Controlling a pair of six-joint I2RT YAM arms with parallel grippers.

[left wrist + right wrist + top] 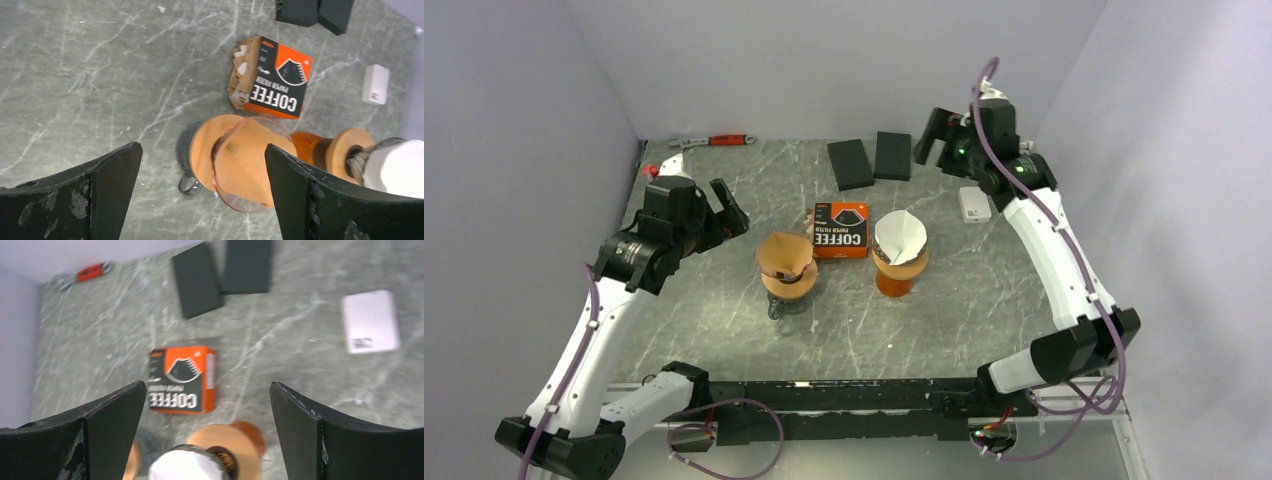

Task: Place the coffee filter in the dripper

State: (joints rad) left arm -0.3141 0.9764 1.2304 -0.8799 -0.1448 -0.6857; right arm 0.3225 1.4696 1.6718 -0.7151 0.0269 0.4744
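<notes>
A clear dripper (785,262) stands on a glass carafe left of centre, with a brown paper coffee filter (247,162) sitting inside its cone. A second dripper (900,258), with a wooden collar, tops an orange carafe and holds a white filter (901,237). My left gripper (734,207) hovers open to the left of the brown-filter dripper, nothing between its fingers (115,175). My right gripper (932,155) is raised at the back right, open and empty. In the right wrist view the right gripper (208,385) looks down on the white filter (185,467).
An orange and black coffee filter box (841,230) lies between and behind the two drippers, brown filters spilling from its end (242,70). Two black blocks (851,163) (892,155), a white device (974,204) and a red-handled tool (724,140) lie at the back.
</notes>
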